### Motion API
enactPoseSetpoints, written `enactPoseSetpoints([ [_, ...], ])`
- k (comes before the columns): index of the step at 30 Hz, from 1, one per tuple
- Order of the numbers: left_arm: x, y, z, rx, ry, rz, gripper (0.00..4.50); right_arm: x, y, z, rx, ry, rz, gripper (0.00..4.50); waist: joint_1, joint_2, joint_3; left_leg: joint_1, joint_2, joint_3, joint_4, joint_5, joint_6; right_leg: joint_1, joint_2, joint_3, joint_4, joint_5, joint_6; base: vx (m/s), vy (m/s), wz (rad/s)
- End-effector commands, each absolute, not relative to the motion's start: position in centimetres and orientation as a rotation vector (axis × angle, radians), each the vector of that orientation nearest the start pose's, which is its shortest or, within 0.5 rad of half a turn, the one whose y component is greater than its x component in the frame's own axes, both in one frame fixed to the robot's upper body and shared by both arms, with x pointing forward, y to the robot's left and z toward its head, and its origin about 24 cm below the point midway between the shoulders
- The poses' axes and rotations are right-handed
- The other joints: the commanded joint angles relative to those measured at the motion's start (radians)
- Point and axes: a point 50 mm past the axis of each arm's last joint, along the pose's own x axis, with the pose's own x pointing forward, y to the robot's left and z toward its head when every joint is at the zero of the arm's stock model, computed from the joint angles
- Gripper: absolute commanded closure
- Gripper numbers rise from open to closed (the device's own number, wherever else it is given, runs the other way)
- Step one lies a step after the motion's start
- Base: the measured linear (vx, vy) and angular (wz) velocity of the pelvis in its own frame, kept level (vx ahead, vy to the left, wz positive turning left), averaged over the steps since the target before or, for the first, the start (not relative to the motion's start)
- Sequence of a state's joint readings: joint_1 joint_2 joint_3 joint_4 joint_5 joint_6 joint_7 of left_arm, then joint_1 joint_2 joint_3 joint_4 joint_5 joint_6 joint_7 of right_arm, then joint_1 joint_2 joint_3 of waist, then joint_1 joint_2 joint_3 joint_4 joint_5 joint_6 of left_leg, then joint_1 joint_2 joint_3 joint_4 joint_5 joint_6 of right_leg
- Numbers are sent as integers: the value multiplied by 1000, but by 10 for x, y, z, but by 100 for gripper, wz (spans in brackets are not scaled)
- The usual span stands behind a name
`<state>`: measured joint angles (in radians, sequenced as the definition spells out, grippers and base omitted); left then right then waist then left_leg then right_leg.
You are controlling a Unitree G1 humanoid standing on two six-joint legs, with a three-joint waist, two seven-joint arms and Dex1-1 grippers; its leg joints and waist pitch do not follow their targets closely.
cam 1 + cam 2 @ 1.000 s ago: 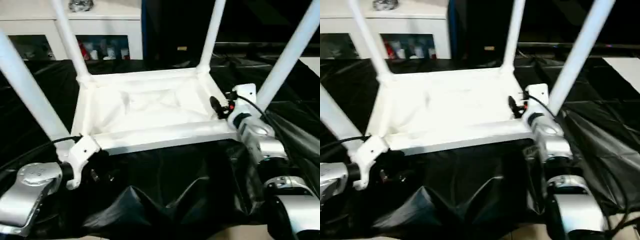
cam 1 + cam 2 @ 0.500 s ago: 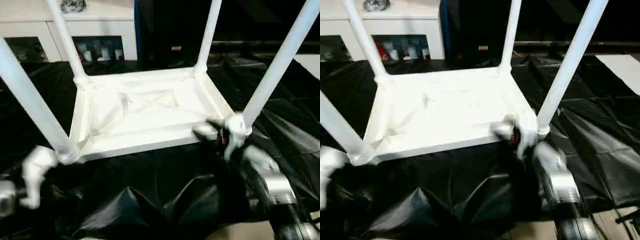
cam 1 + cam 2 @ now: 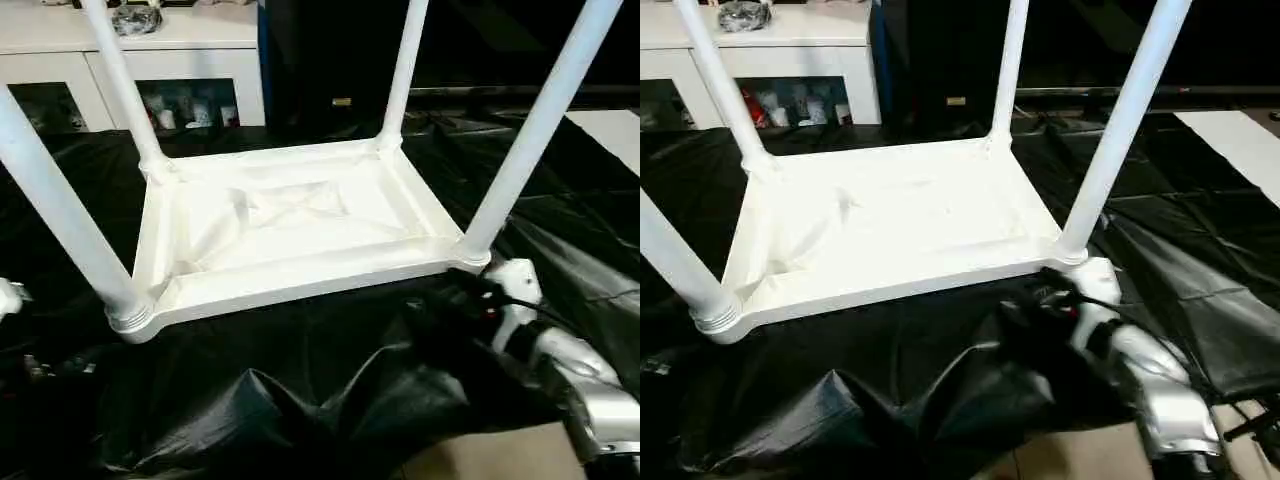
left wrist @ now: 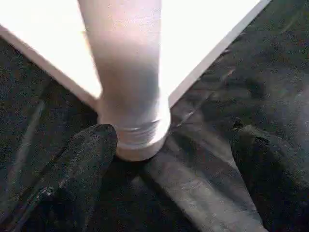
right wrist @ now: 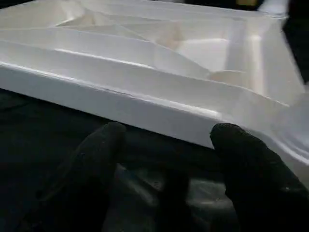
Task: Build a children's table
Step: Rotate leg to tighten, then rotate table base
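The children's table lies upside down on black cloth, its ribbed white tabletop [image 3: 290, 215] facing up. Legs stand in the corner sockets: near left [image 3: 60, 210], far left [image 3: 120, 80], far right [image 3: 405, 70], near right [image 3: 530, 130]. My left gripper [image 4: 176, 159] is open, with its black fingers [image 4: 82, 164] spread just short of the near-left leg's threaded base [image 4: 137, 130], holding nothing. My right gripper [image 5: 169, 150] is open too, low in front of the tabletop's near rim [image 5: 145, 104], close to the near-right corner [image 3: 470, 255]; its white wrist [image 3: 512, 282] lies beside that corner.
A white cabinet [image 3: 170, 55] with glass doors stands behind at the left. The black cloth [image 3: 300, 390] bunches into a raised fold near me. Bare floor [image 3: 485, 460] shows at the lower right, and a pale sheet [image 3: 615, 125] lies at the far right.
Both grippers have drawn back from the table's near corners toward me. The left arm has slid out to the left edge, and the right one has dropped below the near-right corner. The camera has tilted.
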<state>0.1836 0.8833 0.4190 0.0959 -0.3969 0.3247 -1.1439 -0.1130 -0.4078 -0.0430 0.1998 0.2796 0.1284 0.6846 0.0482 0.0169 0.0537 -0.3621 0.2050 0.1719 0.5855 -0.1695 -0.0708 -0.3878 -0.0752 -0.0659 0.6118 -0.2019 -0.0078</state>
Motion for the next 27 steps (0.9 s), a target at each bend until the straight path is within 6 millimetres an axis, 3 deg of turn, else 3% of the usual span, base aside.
enactPoseSetpoints([
  [1,190,354,110,223,479,-609,10,262,-216,40,-42,215,582,122,-3,16,-37,25,19,-21,-89,-529,-23,7,-52,39,-112,-521,-103,0,0,0],
  [3,193,352,113,217,433,-607,10,263,-217,39,-39,217,572,122,-2,18,-36,32,18,-19,-87,-542,-24,2,-51,40,-114,-522,-109,0,0,0],
  [5,210,333,120,152,269,-627,10,272,-216,37,-42,226,478,122,1,20,-35,39,19,-17,-86,-550,-35,-1,-52,40,-115,-515,-124,0,0,0],
  [7,214,326,122,129,232,-638,10,275,-217,36,-51,231,437,122,1,18,-34,43,16,-17,-83,-561,-42,-2,-53,38,-117,-520,-128,0,0,0],
  [9,220,316,121,96,194,-650,10,281,-215,36,-43,233,399,122,-1,17,-40,38,14,-19,-85,-543,-44,9,-54,38,-112,-518,-112,0,0,0],
  [12,229,304,117,57,162,-658,10,288,-213,31,-46,272,329,122,-1,16,-43,32,14,-16,-84,-497,-41,12,-51,42,-104,-461,-126,0,0,0],
  [14,231,299,115,35,150,-665,10,291,-214,29,-49,289,295,122,1,16,-45,36,13,-13,-82,-488,-41,9,-50,43,-104,-440,-135,0,0,0],
  [16,237,278,112,-14,126,-727,10,299,-213,23,-64,330,221,122,3,17,-47,33,15,-12,-82,-466,-48,13,-50,44,-96,-402,-151,0,0,0],
  [17,238,273,111,-23,121,-745,10,301,-212,22,-67,337,216,122,2,9,-48,32,15,-10,-82,-455,-46,14,-49,45,-95,-388,-154,0,0,0],
  [18,238,272,111,-25,120,-748,10,301,-211,22,-68,338,215,122,5,14,-50,30,14,-8,-80,-434,-44,15,-49,47,-91,-361,-164,0,0,0],
  [20,239,253,111,-78,132,-832,10,307,-204,21,-80,342,220,122,8,11,-51,31,15,-4,-78,-420,-39,15,-48,49,-89,-336,-168,0,0,0],
  [23,234,232,114,-116,165,-977,10,314,-195,19,-84,349,236,122,7,11,-54,21,14,-4,-77,-373,-32,23,-47,48,-78,-296,-176,0,0,0],
  [27,230,220,119,-134,179,-1075,10,318,-189,19,-95,357,251,122,2,8,-56,15,12,-2,-75,-326,-30,29,-44,46,-73,-256,-183,0,0,0],
])
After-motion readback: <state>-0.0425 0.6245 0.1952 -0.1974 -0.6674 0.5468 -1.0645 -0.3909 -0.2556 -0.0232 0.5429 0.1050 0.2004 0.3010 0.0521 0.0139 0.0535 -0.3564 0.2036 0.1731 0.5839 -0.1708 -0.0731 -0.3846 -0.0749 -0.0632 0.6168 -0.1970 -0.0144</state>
